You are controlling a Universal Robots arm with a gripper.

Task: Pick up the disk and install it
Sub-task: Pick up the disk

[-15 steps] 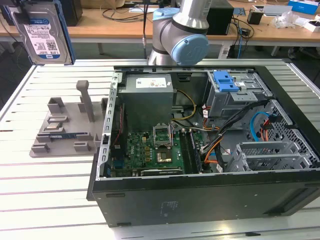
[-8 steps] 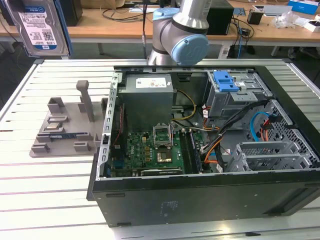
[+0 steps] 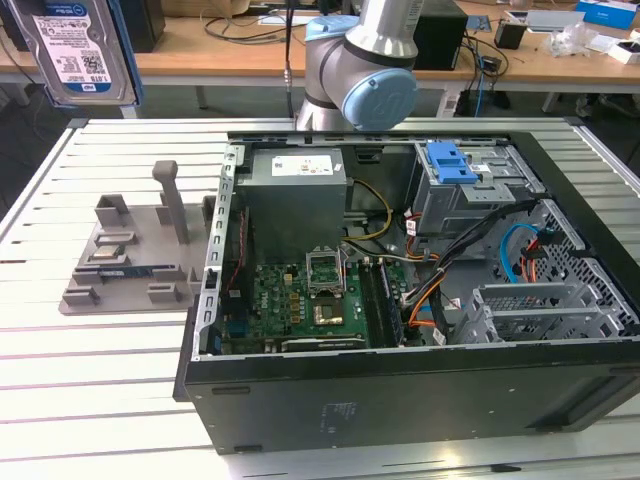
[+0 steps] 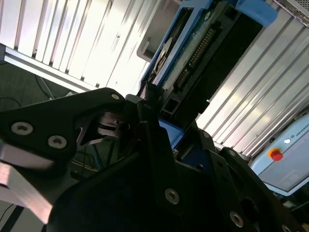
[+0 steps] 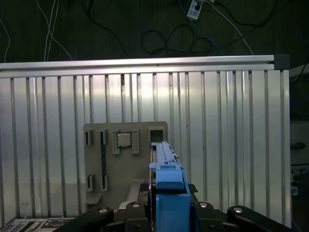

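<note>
Gripping disk [image 5: 164,154] edge-on: gripper [image 5: 170,192] clenched on its blue carrier, so pick looks done. Disk aloft over slatted table [image 5: 231,145], grey parts fixture [image 5: 108,169] beyond. Install left: drive bay [image 3: 470,195] in open computer case [image 3: 400,390] well apart.

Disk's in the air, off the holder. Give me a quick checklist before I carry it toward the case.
1. Grip on disk: ok, gripper is shut on its blue carrier.
2. Disk clear of grey holder: ok, held in the air away from it.
3. Case open: ok, its inside is exposed.
4. Bay empty: cannot tell.
5. Cables clear of bay: cannot tell, they run close beside it.
</note>
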